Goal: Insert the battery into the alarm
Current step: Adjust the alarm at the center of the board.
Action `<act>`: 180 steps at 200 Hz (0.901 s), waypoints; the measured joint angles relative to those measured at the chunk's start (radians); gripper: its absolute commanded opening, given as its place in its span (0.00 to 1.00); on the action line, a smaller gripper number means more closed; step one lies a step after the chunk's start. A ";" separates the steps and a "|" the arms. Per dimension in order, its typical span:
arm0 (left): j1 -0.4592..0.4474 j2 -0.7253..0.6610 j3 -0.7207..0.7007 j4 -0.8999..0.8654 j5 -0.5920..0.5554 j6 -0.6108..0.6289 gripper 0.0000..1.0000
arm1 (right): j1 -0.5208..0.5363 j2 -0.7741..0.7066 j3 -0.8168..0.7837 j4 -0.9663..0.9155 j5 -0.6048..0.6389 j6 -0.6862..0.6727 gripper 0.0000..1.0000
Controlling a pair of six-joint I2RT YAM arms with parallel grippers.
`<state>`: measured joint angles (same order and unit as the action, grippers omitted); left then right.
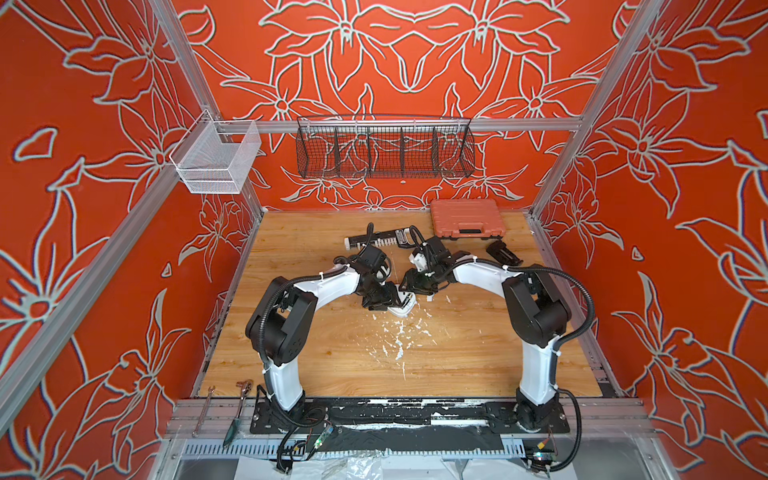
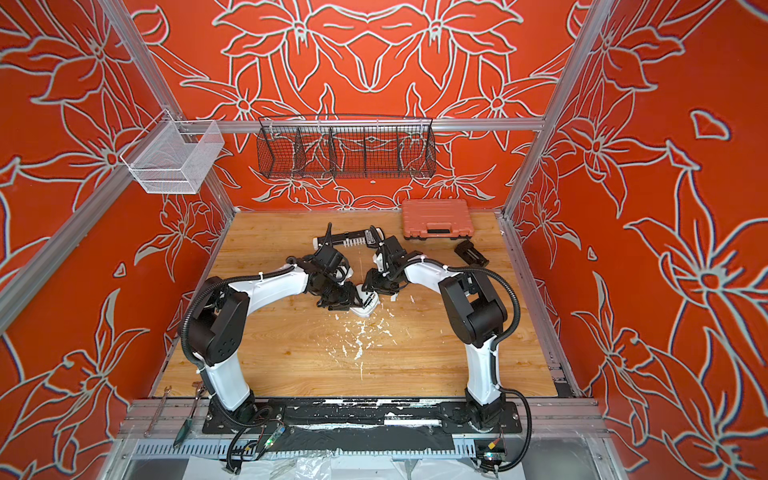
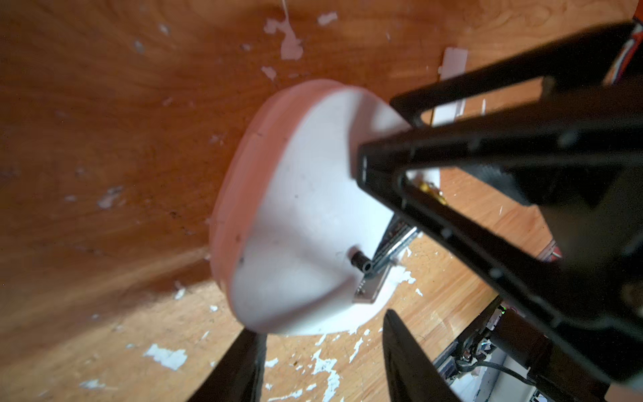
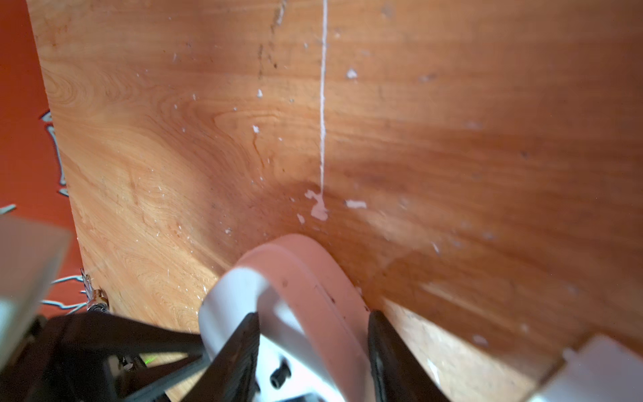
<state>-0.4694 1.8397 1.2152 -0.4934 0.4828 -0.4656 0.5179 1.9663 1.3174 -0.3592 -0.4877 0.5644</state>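
The white alarm [image 1: 404, 306] [image 2: 368, 305] sits tilted near the middle of the wooden table, its plain back [image 3: 306, 209] turned up. My left gripper [image 3: 322, 323] [image 1: 390, 305] is open at one edge of it, with nothing clamped between its fingertips. My right gripper [image 4: 313, 316] [image 1: 409, 289] straddles the opposite edge of the alarm [image 4: 306, 278], pads against both faces. The battery [image 3: 396, 236] lies in the recess on the back, its gold end showing. A right finger [image 3: 452, 215] covers most of it.
A small white cover piece [image 3: 452, 66] lies on the table beside the alarm. At the back are an orange tool case [image 1: 465, 218], a long black-and-white tool [image 1: 376, 240] and a black block [image 1: 503, 252]. Wrenches [image 1: 203, 409] lie at the front left. White flakes dot the wood.
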 measured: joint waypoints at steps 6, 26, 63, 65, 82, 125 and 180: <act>0.004 0.010 0.011 -0.002 -0.001 0.003 0.52 | -0.001 -0.010 -0.013 0.003 0.002 0.009 0.53; 0.010 0.035 0.042 -0.003 -0.007 0.018 0.52 | -0.003 -0.048 -0.069 0.017 0.010 0.048 0.53; 0.010 0.048 0.067 0.008 -0.006 0.036 0.51 | 0.000 -0.113 -0.159 0.045 0.010 0.112 0.53; 0.010 0.048 0.067 0.009 -0.006 0.037 0.51 | 0.001 -0.116 -0.163 0.047 0.009 0.115 0.53; 0.010 0.048 0.067 0.017 -0.006 0.043 0.51 | 0.003 -0.139 -0.187 0.057 0.015 0.132 0.53; 0.010 0.029 0.033 0.028 -0.012 0.046 0.51 | 0.008 -0.214 -0.168 0.007 0.098 0.105 0.55; 0.010 -0.008 0.027 0.016 -0.027 0.039 0.51 | 0.066 -0.278 -0.089 -0.109 0.249 0.014 0.41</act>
<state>-0.4595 1.8317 1.2419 -0.4774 0.4557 -0.4271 0.5842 1.6882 1.2285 -0.4686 -0.2382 0.5781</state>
